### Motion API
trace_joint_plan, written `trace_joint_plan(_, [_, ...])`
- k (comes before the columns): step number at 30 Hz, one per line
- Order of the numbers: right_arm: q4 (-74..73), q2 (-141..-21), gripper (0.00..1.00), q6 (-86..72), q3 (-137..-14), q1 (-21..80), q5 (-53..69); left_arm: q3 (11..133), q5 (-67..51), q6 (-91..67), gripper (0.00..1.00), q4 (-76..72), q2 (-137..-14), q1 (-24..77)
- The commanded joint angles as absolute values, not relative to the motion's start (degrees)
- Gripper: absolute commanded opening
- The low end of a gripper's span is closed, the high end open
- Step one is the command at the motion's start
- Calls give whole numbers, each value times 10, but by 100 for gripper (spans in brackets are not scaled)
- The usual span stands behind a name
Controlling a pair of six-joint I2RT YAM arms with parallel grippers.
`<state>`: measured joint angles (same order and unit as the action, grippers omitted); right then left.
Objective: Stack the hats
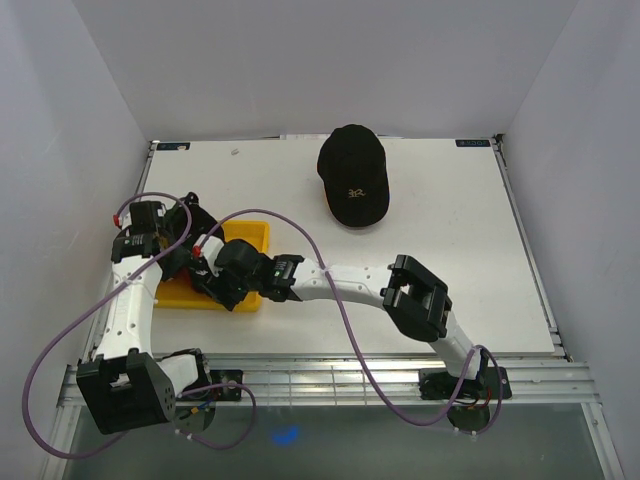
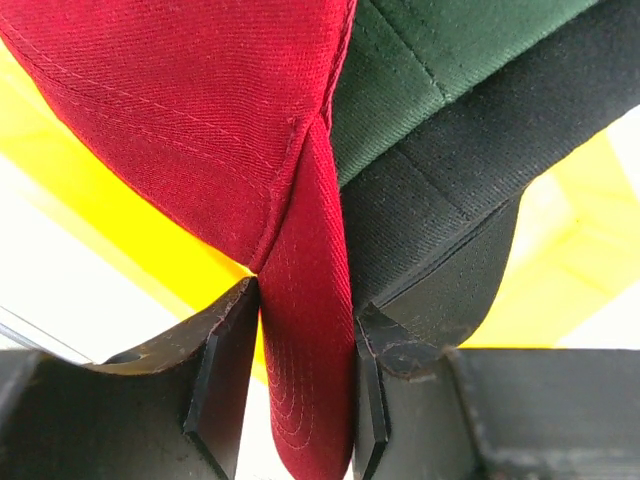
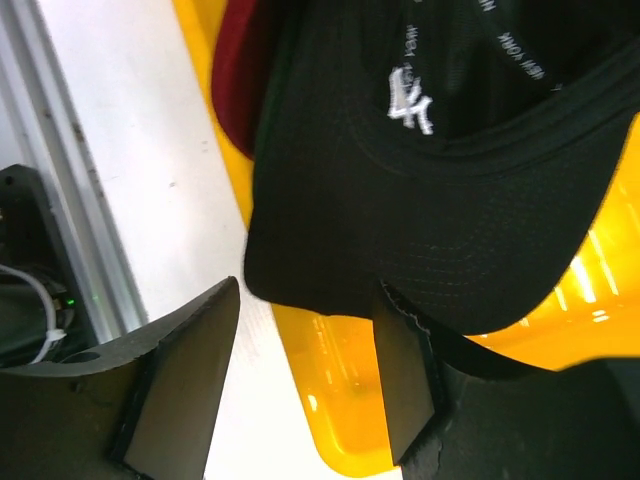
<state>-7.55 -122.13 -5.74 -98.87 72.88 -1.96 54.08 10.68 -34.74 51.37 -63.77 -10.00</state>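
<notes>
A black hat with a gold emblem [image 1: 351, 179] lies on the table at the back, away from both arms. In the left wrist view my left gripper [image 2: 305, 305] is partly open around the brim of the red hat [image 2: 200, 120]. The dark green hat [image 2: 440, 60] and a black hat [image 2: 450, 200] lie against it over the yellow tray [image 2: 100, 210]. In the right wrist view my right gripper [image 3: 308, 290] is open. The brim edge of the black hat with the white emblem [image 3: 420, 200] sits just above its fingertips. In the top view both grippers [image 1: 195, 255] [image 1: 228, 275] cover the hats in the tray.
The yellow tray [image 1: 250, 238] stands at the table's left side, near the front rail. White walls close in the table [image 1: 450, 230] on three sides. Purple cables loop over both arms.
</notes>
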Motion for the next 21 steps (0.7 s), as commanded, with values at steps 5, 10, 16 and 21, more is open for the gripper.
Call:
trace_joint_plan(5, [-55, -1242, 48, -47, -1028, 733, -84, 571, 91, -337, 47, 512, -606, -98])
trace_joint_plan(10, [-35, -1248, 46, -51, -1028, 735, -93, 575, 87, -335, 48, 518, -600, -98])
trace_joint_plan(16, [-7, -1242, 43, -49, -1013, 742, -130, 576, 88, -331, 49, 525, -591, -98])
trace_joint_plan(21, [18, -1221, 11, -48, -998, 742, -147, 581, 87, -328, 57, 527, -584, -98])
